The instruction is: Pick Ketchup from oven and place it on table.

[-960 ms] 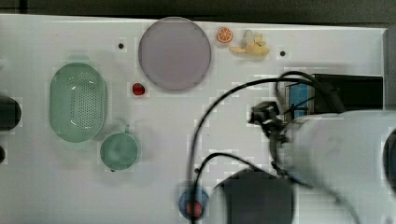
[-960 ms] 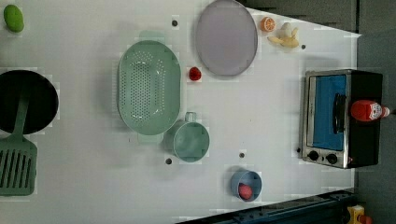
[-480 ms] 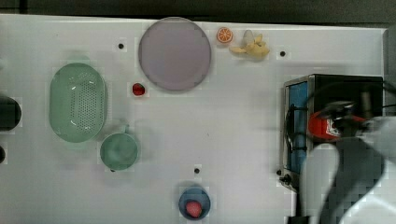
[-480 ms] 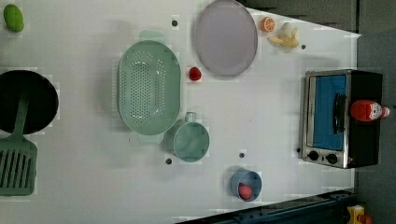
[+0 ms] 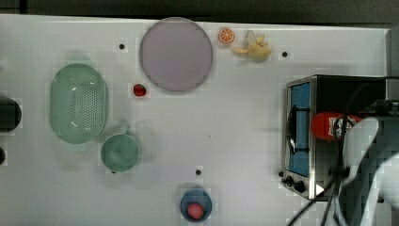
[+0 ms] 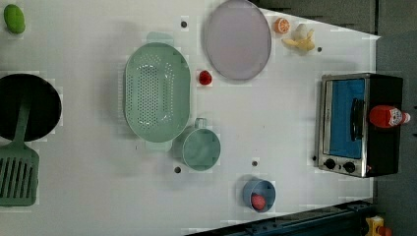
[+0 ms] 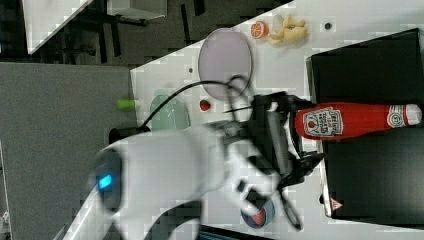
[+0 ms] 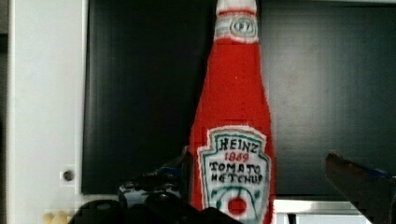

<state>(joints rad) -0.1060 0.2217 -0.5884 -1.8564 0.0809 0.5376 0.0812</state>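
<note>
- Claw (image 7: 292, 135) is seen spread wide around the Ketchup (image 7: 350, 121) base, not yet pinching.
- Ketchup label is partly hidden by the arm (image 5: 362, 155) in the top view.
- Arm is stretched over the oven (image 5: 348, 92).

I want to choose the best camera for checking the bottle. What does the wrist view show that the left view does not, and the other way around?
The wrist view alone shows the Ketchup's label print, readable as tomato ketchup, and the open jaws on either side of the bottle. The left view alone shows the oven's blue glass door, handle and knobs, and the table carrying the green colander, mug and purple plate. Both show the red bottle lying on the oven's black top.
</note>
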